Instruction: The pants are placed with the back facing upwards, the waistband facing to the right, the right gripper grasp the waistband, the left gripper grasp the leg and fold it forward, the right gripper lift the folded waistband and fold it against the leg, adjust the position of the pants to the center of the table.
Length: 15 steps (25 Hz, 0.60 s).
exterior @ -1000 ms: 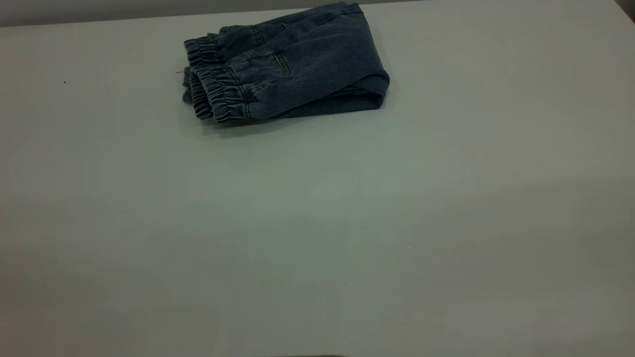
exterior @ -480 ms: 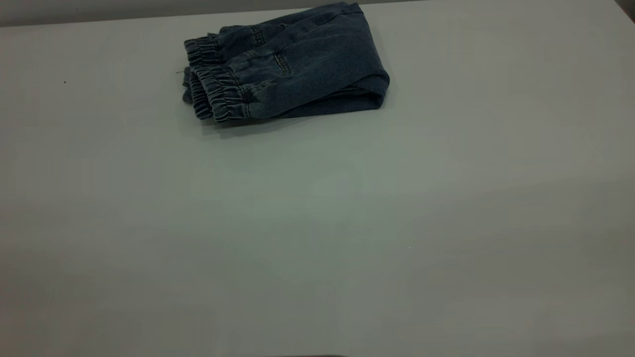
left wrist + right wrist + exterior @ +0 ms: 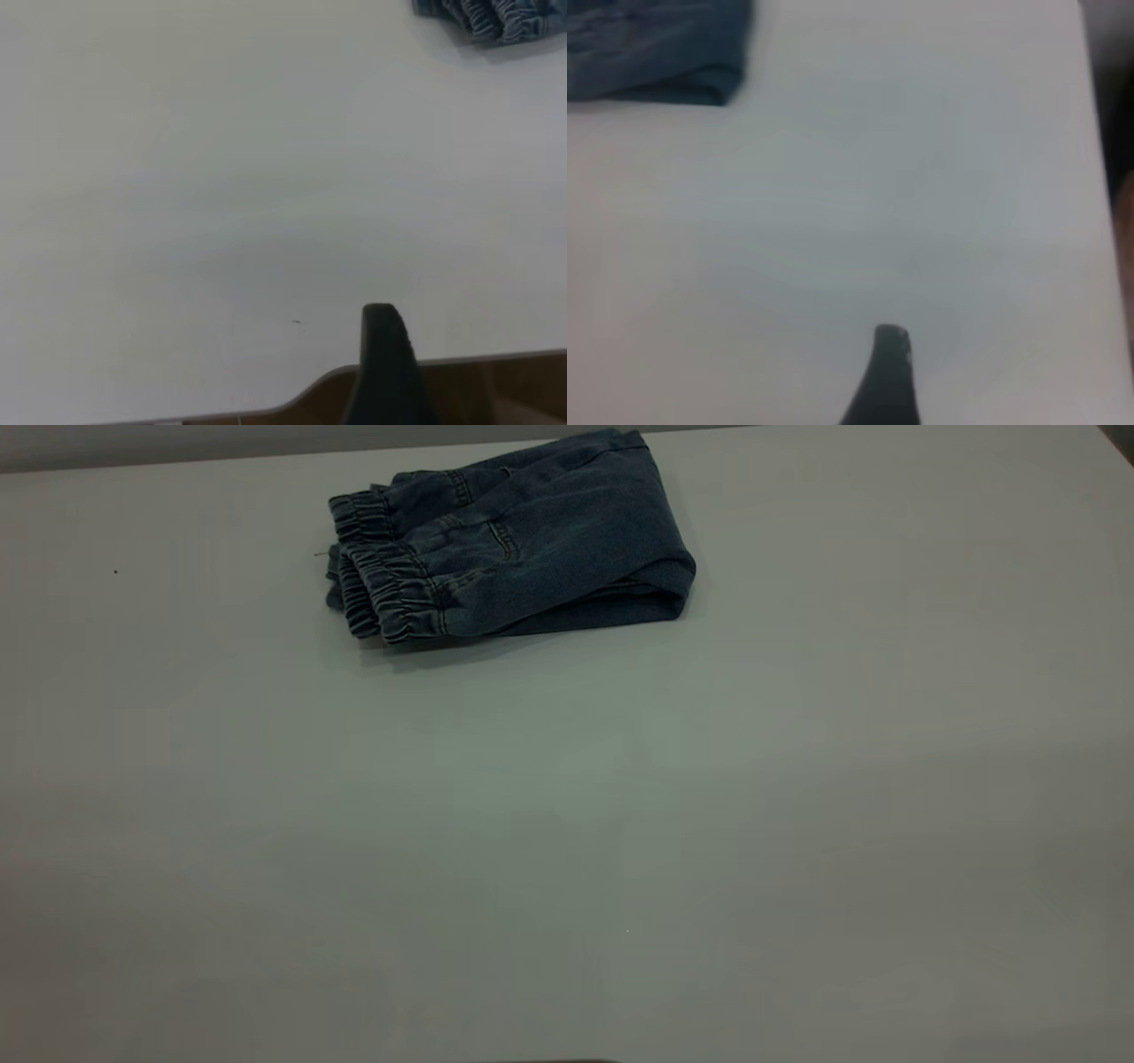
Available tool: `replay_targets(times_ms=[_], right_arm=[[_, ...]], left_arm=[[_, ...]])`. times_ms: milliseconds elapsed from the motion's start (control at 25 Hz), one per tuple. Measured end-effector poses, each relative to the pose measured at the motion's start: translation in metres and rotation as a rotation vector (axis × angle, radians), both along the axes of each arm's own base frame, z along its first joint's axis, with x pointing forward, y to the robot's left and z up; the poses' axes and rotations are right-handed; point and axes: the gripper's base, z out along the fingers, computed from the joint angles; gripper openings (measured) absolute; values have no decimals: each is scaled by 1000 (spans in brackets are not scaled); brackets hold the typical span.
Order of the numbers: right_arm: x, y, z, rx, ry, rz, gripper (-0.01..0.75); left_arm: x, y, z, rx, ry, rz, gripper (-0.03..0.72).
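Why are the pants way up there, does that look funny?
A little. The pants are folded into a bundle, but they sit near the far edge of the table, not in its middle. The elastic waistband points to the exterior view's left. Nothing looks torn or spilled. Both grippers are away from the cloth.

- Worktop (image 3: 221, 177) fills nearly the whole left wrist view: plain, pale, flat.
- One dark finger (image 3: 383, 363) of the left hand (image 3: 386, 376) pokes in at the frame edge; only this one finger shows, so open or closed can't be told.
- The finger touches nothing and sits over the worktop's rim.
- Rounded worktop corner and edge (image 3: 319, 390) visible, with a brown surface (image 3: 505, 390) beyond it.
- Pants (image 3: 496, 18): only the gathered blue elastic waistband shows, in the far corner of the frame, lying on the worktop, well apart from the finger.
- Tiny dark speck (image 3: 298, 322) on the worktop near the finger.
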Motion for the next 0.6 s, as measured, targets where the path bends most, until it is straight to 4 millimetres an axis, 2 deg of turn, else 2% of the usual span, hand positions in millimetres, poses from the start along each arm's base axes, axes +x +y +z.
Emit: replay_targets(times_ms=[600], right_arm=[[0, -1, 0, 8, 1, -11, 569]], left_arm=[[0, 0, 0, 0, 1, 0, 442]])
